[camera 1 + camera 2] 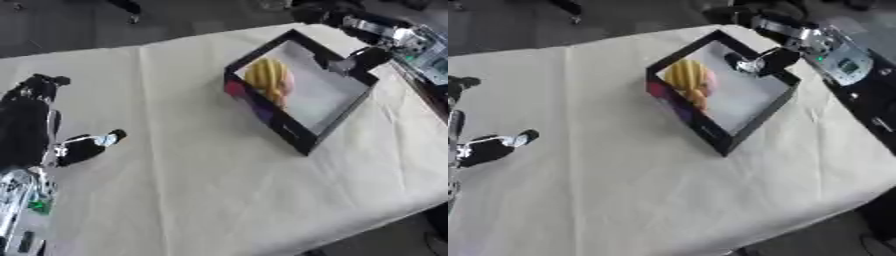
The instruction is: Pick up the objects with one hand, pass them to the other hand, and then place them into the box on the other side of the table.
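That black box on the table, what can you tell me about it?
The box is a shallow, open-topped rectangular tray with thin black walls and a pale grey floor; coloured print shows on its outer near wall. It sits askew on the cream tablecloth, toward the table's far right. Inside, against its left wall, lie a yellow ribbed object and something pink beside it. The right robot hand hangs over the far corner of the box; it does not touch the rim.
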You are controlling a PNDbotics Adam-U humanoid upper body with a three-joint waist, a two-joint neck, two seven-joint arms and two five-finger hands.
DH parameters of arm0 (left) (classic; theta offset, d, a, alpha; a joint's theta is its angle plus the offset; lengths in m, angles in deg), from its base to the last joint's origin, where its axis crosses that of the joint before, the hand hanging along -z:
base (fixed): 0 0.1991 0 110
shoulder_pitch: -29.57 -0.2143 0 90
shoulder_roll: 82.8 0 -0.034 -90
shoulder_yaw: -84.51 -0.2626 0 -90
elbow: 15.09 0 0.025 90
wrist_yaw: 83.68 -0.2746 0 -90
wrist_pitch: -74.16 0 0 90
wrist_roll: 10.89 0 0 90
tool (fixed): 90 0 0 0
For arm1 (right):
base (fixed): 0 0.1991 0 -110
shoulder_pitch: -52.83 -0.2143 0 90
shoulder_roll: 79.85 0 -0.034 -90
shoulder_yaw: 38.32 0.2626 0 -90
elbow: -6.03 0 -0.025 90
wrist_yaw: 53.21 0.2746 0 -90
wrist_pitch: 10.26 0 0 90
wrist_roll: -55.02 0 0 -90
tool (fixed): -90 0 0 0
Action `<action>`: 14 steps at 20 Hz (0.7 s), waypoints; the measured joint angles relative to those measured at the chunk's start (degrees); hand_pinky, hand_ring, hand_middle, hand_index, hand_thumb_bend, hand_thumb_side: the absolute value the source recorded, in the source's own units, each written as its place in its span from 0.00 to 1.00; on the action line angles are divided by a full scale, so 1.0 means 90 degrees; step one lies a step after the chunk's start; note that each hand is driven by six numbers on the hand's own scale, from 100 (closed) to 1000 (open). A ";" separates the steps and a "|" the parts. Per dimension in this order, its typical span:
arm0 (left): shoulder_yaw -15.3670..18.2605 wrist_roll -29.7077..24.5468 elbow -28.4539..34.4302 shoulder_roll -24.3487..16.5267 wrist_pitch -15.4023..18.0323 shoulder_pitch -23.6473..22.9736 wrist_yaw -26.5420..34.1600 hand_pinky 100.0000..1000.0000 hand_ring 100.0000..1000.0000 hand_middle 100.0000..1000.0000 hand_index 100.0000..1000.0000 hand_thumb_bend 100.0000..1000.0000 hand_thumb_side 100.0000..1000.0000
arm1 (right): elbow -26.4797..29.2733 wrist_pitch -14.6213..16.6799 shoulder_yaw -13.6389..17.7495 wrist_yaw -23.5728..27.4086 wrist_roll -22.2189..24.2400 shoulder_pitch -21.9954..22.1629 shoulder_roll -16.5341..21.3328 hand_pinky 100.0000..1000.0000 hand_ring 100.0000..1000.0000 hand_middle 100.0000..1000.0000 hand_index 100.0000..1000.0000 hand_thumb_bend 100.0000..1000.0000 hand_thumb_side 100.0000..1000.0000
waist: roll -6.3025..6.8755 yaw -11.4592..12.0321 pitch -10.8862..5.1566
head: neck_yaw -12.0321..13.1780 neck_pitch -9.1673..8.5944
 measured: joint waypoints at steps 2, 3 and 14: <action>0.0000 0.0000 0.0000 0.0000 0.0000 0.0000 0.0000 0.79 0.73 0.62 0.74 0.92 0.33 | -0.0021 -0.0209 0.0019 0.0333 0.0209 -0.0002 0.0000 1.00 1.00 1.00 1.00 0.00 0.21 | 0.0000 -0.0002 0.0000 | 0.0001 0.0000; 0.0001 0.0000 0.0000 0.0000 0.0000 0.0000 0.0000 0.79 0.73 0.62 0.74 0.92 0.34 | -0.0060 -0.0290 0.0053 0.0490 0.0290 -0.0003 0.0000 1.00 1.00 1.00 1.00 0.00 0.15 | 0.0000 -0.0006 0.0000 | 0.0001 0.0000; 0.0054 0.0018 0.0007 -0.0001 -0.0017 -0.0001 0.0003 0.78 0.73 0.62 0.74 0.92 0.34 | -0.0510 -0.0881 0.0241 0.1912 0.0881 -0.0009 -0.0100 1.00 1.00 1.00 1.00 0.00 0.29 | 0.0000 -0.0020 0.0000 | 0.0026 0.0000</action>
